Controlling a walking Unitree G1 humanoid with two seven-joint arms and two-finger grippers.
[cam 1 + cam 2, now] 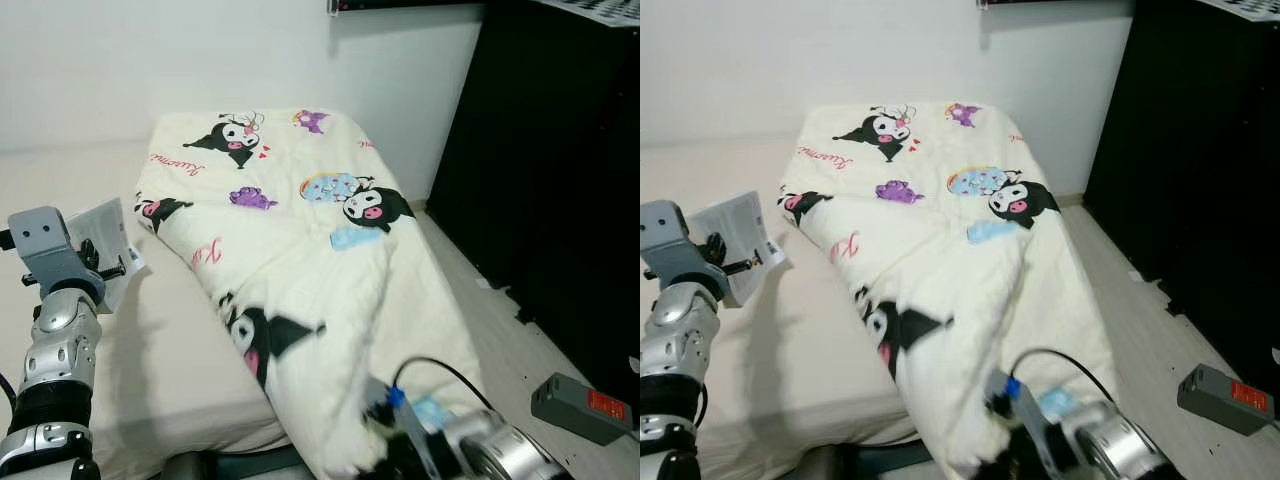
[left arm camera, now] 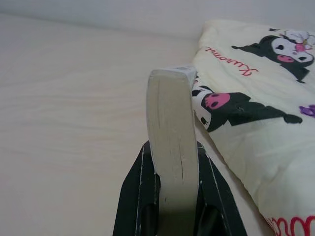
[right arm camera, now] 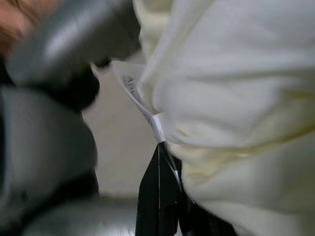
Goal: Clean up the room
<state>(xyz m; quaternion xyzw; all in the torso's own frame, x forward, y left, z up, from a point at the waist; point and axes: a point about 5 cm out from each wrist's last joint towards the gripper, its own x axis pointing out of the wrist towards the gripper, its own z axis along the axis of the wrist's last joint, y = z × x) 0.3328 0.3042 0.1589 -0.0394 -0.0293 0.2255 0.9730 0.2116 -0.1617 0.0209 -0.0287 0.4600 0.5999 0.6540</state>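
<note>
Left gripper (image 2: 172,206) clamped on one book (image 2: 171,137), right gripper (image 3: 165,196) pinching one blanket (image 1: 300,260) — its white tag, one bed (image 1: 150,350).

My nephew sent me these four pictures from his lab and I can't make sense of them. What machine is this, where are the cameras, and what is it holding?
It is a walking humanoid robot with two silver arms, each ending in a two-fingered black pincer. The two wide pictures come from cameras on its head, looking down at a bed covered by a cream cartoon-print blanket. The other two come from cameras on its wrists. The left pincer is shut on a thick book, held above the mattress. The right pincer, low at the bed's foot, pinches the blanket's edge by its white tag. A grey box lies on the floor.
</note>
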